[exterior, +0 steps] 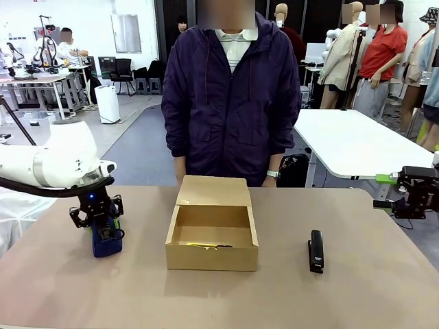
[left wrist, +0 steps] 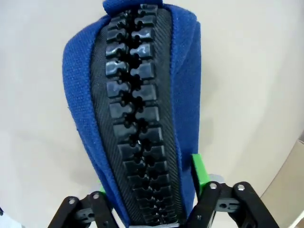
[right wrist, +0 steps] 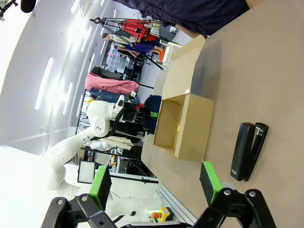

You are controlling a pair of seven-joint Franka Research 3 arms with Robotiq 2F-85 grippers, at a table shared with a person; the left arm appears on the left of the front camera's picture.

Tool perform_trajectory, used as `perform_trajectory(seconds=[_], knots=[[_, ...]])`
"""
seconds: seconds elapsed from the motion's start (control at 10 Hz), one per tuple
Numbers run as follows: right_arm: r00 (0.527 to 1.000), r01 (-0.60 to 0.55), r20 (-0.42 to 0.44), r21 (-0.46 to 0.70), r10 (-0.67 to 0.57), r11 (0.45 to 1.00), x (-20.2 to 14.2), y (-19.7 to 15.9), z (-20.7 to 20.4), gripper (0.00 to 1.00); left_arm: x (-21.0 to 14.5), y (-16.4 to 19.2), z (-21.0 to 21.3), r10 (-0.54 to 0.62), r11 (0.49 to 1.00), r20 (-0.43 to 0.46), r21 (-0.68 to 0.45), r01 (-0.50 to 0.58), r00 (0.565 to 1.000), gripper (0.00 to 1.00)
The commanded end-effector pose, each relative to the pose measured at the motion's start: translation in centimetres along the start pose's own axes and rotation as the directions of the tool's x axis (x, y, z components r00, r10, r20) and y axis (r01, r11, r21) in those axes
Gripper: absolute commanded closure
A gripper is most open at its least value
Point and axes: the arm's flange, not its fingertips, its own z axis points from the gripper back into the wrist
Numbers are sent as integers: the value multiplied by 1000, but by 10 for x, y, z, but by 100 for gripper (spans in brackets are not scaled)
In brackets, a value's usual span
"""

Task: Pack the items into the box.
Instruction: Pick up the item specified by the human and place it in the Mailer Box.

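Observation:
The navy blue pouch (exterior: 107, 241) lies on the table at the left. My left gripper (exterior: 104, 223) comes down over it with a finger on each side. In the left wrist view the pouch (left wrist: 137, 95) and its black zip run up between the fingers, the green pad (left wrist: 200, 169) pressed to its side. The tan box (exterior: 211, 259) lies open at mid-table, flap lid back toward the person. The yellow-green pen (exterior: 200, 245) lies inside it. My right gripper (exterior: 381, 191) hovers open at the right edge, empty (right wrist: 154, 179). From there the box (right wrist: 194, 128) is ahead.
A black stapler (exterior: 315, 251) lies on the table right of the box, also close ahead in the right wrist view (right wrist: 248, 151). A person in a dark jacket (exterior: 233, 103) stands at the far edge behind the box, hands down. Bare table runs along the front.

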Motion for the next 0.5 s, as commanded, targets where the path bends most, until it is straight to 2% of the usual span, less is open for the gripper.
perform_trajectory(seconds=[0.0, 0.4], knots=[[1000, 16, -16, 1, -16, 1000, 2, 6, 4, 0, 2, 3, 7, 30, 999, 19, 30, -31, 999, 100], [1000, 16, -16, 1, -16, 1000, 2, 6, 4, 0, 5, 13, 15, 45, 999, 20, 19, -45, 999, 100]])
